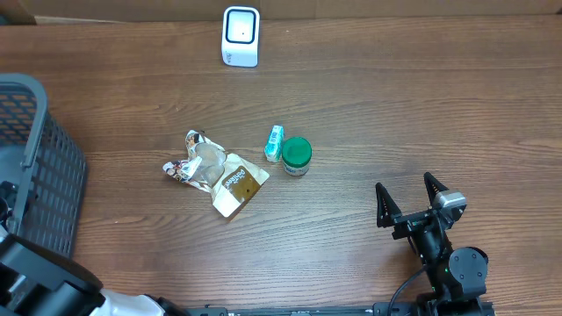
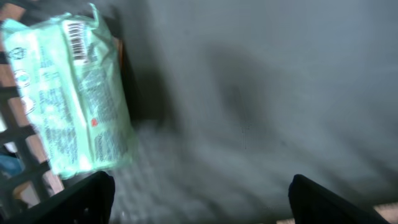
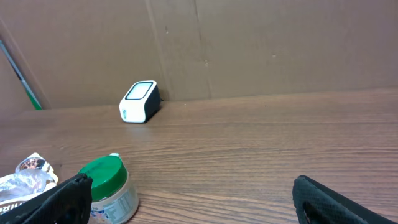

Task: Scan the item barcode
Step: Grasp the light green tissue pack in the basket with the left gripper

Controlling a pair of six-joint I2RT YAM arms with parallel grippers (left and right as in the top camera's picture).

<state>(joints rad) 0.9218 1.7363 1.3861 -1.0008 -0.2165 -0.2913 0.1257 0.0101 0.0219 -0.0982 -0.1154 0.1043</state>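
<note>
The white barcode scanner stands at the table's far edge and also shows as the scanner in the right wrist view. A pale green packet with a printed barcode lies inside the grey basket, against its slatted wall. My left gripper hangs open over the basket floor, its left finger just below the packet and nothing between the jaws. My right gripper stands open above the bare table at the near right, right of the green-lidded jar.
The grey basket fills the left edge. Mid-table lie a crumpled foil packet, a brown pouch, a small teal item and the jar. A cardboard wall closes the back.
</note>
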